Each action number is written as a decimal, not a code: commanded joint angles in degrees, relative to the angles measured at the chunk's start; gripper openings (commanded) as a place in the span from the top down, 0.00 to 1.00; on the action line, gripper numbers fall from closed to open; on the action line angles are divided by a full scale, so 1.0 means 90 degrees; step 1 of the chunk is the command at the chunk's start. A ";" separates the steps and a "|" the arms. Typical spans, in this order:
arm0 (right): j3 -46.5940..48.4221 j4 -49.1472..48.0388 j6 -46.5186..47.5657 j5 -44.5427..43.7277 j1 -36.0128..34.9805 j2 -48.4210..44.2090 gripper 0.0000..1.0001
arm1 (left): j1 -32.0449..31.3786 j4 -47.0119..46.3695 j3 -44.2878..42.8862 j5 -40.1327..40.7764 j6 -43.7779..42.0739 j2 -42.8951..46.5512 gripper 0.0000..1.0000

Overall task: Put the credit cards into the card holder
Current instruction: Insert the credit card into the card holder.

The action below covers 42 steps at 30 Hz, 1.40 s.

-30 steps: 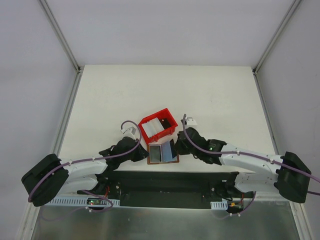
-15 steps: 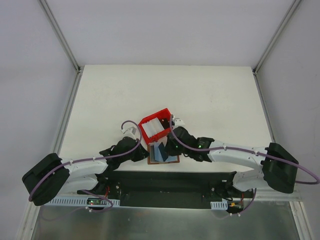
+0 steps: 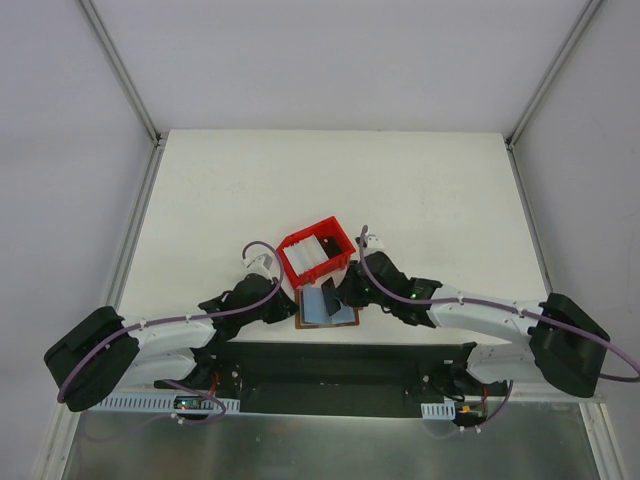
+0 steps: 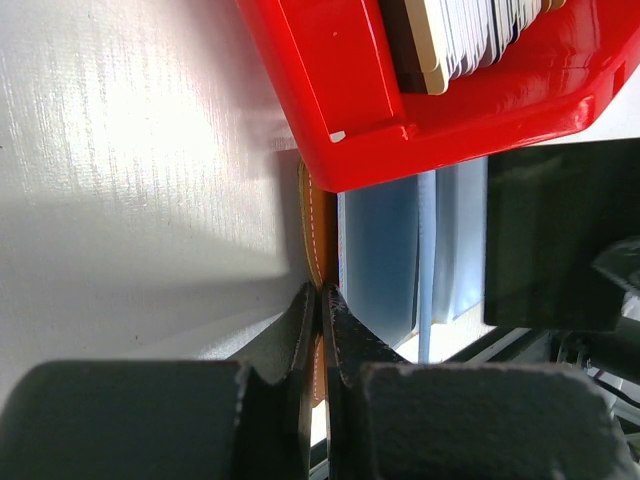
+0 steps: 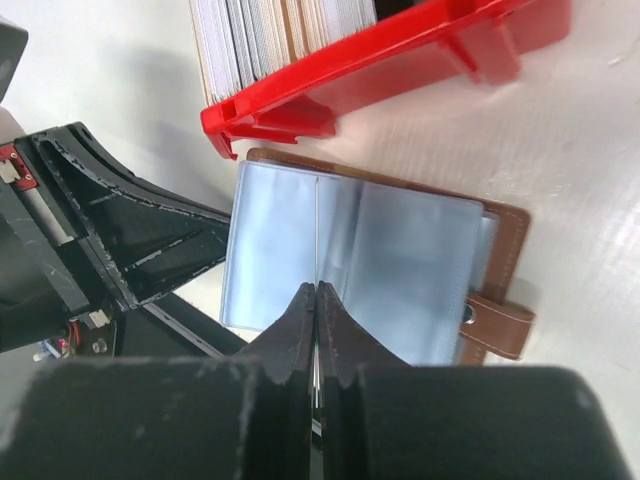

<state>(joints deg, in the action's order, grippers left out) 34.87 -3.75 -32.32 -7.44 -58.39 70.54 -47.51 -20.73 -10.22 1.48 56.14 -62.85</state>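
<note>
At the near edge of the table [image 3: 400, 190] the wallet [image 5: 500, 235] lies open and flat, pale blue pockets upward, with its brown strap [image 5: 497, 325] sticking out at one side. The left claw [image 4: 320, 300] is closed tight on the wallet's brown edge, close to a corner of the red tray [image 5: 400, 50]. The right claw [image 5: 316, 297] comes in from the other side. Its fingers are pressed together on a thin sheet [image 5: 316, 230] that stands edge-on over the wallet's fold. Whether this is a card or one of the wallet's own clear pages, I cannot tell.

The right wrist view takes in the whole open wallet and the strap. The left wrist view catches only the brown edge and a strip of blue, with the sheet in the right claw across the rest. From above, the sheet shows leaning between the two claws, and both arms crowd the wallet.

Just behind the wallet sits the tray, its corner hard against the wallet's far edge, with the cards [image 5: 270, 35] packed on edge inside it, close to both claws
</note>
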 commanded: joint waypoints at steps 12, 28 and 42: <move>-0.1355 -0.2571 -0.1253 -0.0121 -0.0045 0.0735 1.00 | 0.0073 0.0780 0.0403 -0.0105 0.0012 -0.0057 1.00; -0.2039 -0.2747 -0.1595 -0.0648 -0.0123 0.0413 1.00 | 0.0073 0.0878 0.0491 -0.0037 0.0168 -0.0018 1.00; -0.1551 -0.2894 -0.1819 -0.0072 -0.0299 0.1390 1.00 | 0.0073 0.0829 0.0422 0.0002 0.0100 -0.0204 1.00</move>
<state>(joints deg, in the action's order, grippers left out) 19.07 -32.27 -48.07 -11.05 -60.05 80.09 -47.11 -22.02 -8.27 0.47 58.94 -62.39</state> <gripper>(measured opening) 0.008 0.007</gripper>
